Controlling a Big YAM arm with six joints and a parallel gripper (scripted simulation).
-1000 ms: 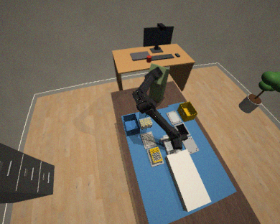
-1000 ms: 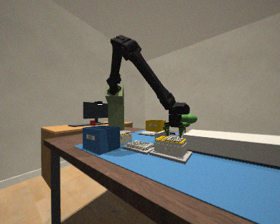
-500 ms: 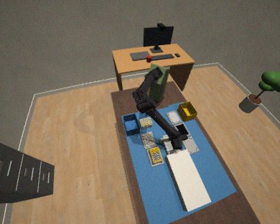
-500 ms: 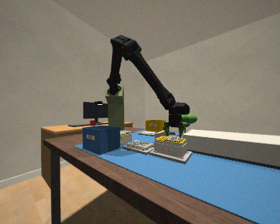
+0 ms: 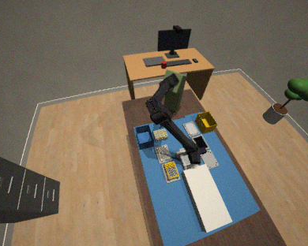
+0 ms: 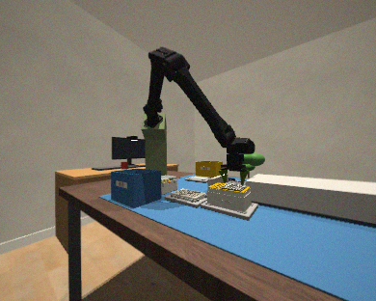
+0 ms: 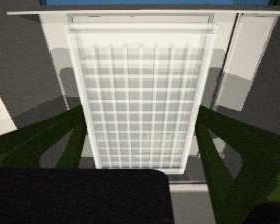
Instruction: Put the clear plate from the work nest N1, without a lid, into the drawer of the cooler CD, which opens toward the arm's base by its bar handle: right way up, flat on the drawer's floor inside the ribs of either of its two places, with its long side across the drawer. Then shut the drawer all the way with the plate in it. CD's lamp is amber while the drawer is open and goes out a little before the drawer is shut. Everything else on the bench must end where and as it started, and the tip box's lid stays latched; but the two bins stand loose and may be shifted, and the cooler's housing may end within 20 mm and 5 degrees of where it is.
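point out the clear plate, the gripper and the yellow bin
clear plate (image 7: 141, 100), wrist view, middle of its well grid
gripper (image 7: 141, 145), wrist view, midway between its green fingers
yellow bin (image 5: 206, 121), top view, its floor

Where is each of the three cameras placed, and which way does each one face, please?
Top: high above the far end of the bench, looking down along the blue mat toward the desk; the whole arm shows.
Exterior: at bench height off one corner, looking across; arm and gripper show.
Wrist: on the gripper, looking down between its green fingers at the clear plate they clamp.
Shared: top and exterior both show the blue bin, yellow bin and white cooler.
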